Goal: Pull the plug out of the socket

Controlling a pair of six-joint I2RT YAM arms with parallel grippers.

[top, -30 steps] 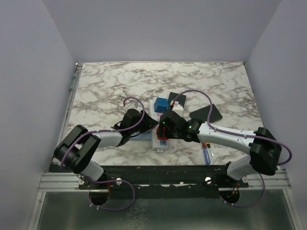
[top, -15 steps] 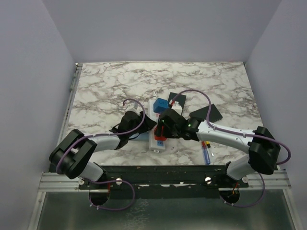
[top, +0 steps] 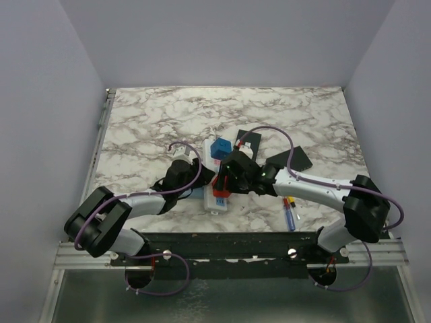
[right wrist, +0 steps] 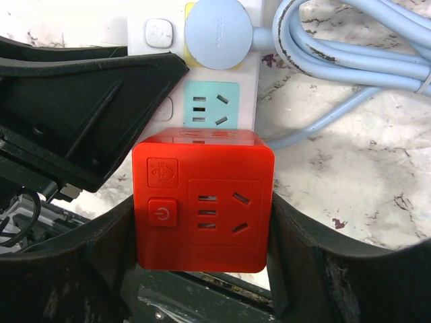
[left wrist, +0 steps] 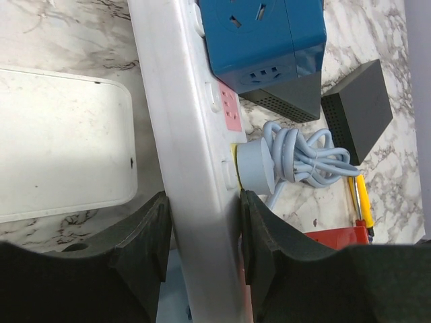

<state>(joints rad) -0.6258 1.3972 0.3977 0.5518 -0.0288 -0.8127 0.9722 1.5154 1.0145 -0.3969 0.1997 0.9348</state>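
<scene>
As both my grippers are occupied, entries run from my fingers outward.

1. Left gripper (left wrist: 202, 235): partly open, pads pinching the socket (left wrist: 182, 134) across its narrow width. Socket: long white strip lying flat on the table, rigid plastic, smooth-sided and probably slippery. I judge it light enough to rise with the plug unless I pin it down.
2. Right gripper (right wrist: 202, 235): jaws wide, pressed on both flanks of the red cube plug (right wrist: 202, 205), which sits on the strip next to the green outlet panel (right wrist: 212, 101). Shell is hard, glossy and square-edged, and the flat opposite sides are the right hold. I expect a stiff seat on its pins, so a straight pull with no twisting.
3. Along the strip: pale blue round plug (right wrist: 217, 33) with coiled cable (left wrist: 303, 158); beyond it, blue cube (left wrist: 259, 33).
4. Off the strip: white flat box (left wrist: 60, 141) on one side, dark grey box (left wrist: 357, 108) on the other.
5. Surface: marble-patterned table (top: 155, 121), hard and smooth, offering the strip little friction.
6. Room: plain pale walls (top: 40, 101) on three sides.
</scene>
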